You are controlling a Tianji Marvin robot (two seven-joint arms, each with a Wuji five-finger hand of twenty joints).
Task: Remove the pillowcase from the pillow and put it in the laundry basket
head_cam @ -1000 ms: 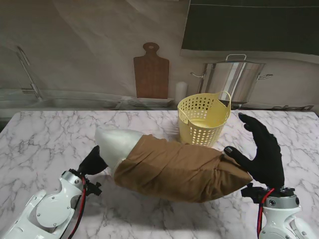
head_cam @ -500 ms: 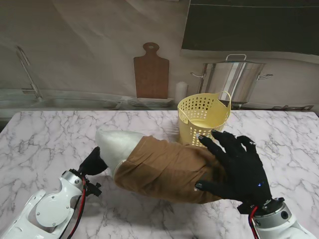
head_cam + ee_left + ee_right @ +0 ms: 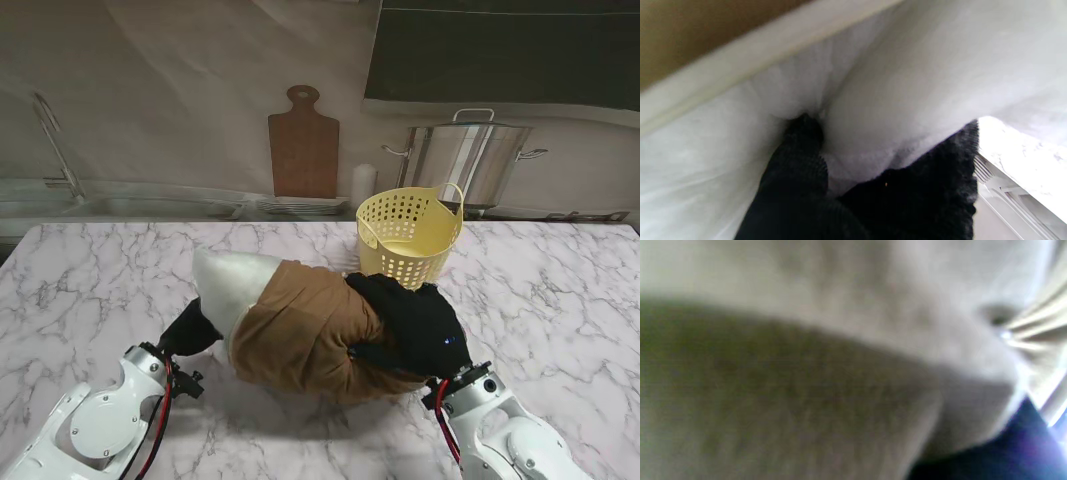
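Observation:
A white pillow lies across the marble table, its left end bare. A brown pillowcase covers the remainder and is bunched short. My left hand is shut on the pillow's bare end; the left wrist view shows black fingers pinching a fold of the white pillow, with the brown pillowcase just beyond. My right hand lies curled over the pillowcase's right end, gripping the cloth. The right wrist view is blurred and filled with brown pillowcase. The yellow laundry basket stands upright just behind my right hand.
A wooden cutting board leans on the back wall, next to a small white cylinder. A steel pot stands behind the basket. A sink with a faucet is at the far left. Marble table top stretches left of the pillow.
My right hand came down from the raised, open pose at the right and moved left onto the pillowcase's end, closing on it. The pillowcase bunched up leftward. The left hand kept its hold.

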